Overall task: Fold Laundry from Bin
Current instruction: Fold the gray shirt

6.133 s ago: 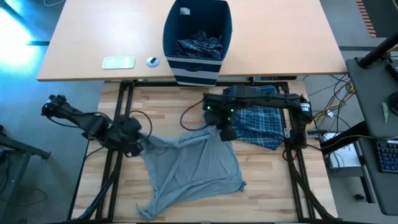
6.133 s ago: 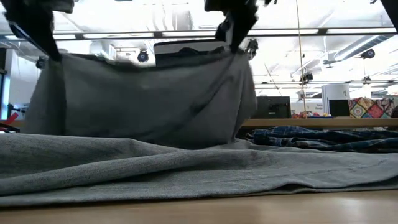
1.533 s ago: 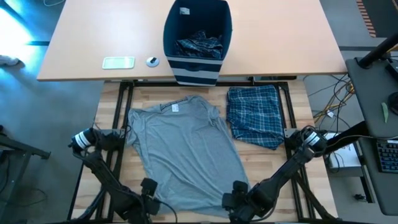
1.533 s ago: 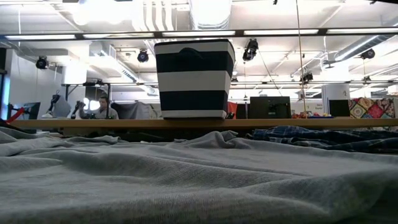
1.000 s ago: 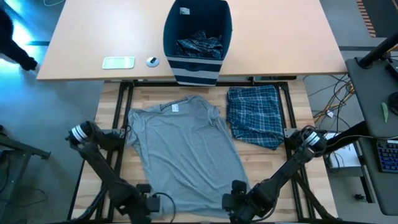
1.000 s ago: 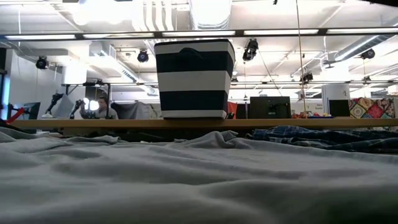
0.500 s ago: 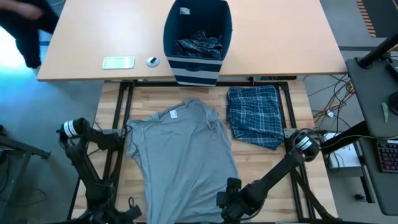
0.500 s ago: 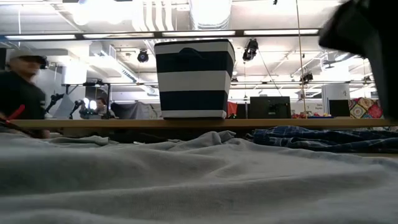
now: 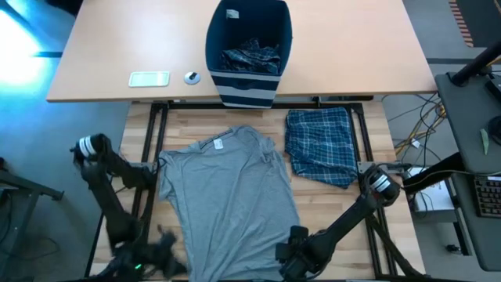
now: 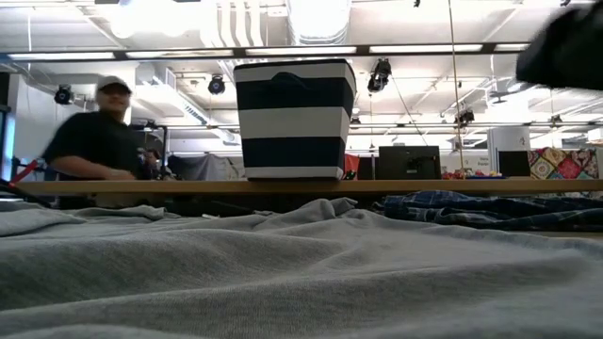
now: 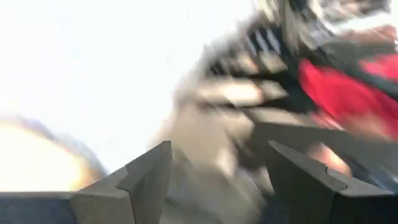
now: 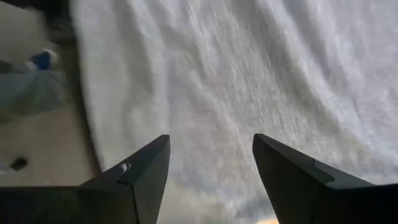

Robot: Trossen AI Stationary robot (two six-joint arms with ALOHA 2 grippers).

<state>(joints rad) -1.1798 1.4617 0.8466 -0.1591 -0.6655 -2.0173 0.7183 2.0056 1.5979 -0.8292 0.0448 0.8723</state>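
Note:
A grey T-shirt (image 9: 227, 204) lies spread flat on the wooden table, collar toward the far edge. A folded blue plaid piece (image 9: 319, 146) lies to its right. The navy striped bin (image 9: 248, 47) stands on the far desk with plaid laundry (image 9: 250, 56) inside. My left gripper (image 9: 163, 258) is open at the table's near left corner, beside the shirt, with nothing between its fingers (image 11: 217, 180). My right gripper (image 9: 296, 252) is open above the shirt's near right part (image 12: 211, 168); grey cloth shows between its fingers.
A pale flat device (image 9: 149, 78) and a small round thing (image 9: 192, 77) lie on the far desk, left of the bin. A person (image 10: 94, 137) stands behind that desk. Bare wood shows along the table's left and right sides.
My left gripper has swung off the shirt's near left corner toward the table's near left corner, rolling as it went. The shirt's shoulders have slid a little toward the near edge. A person has walked in behind the far desk.

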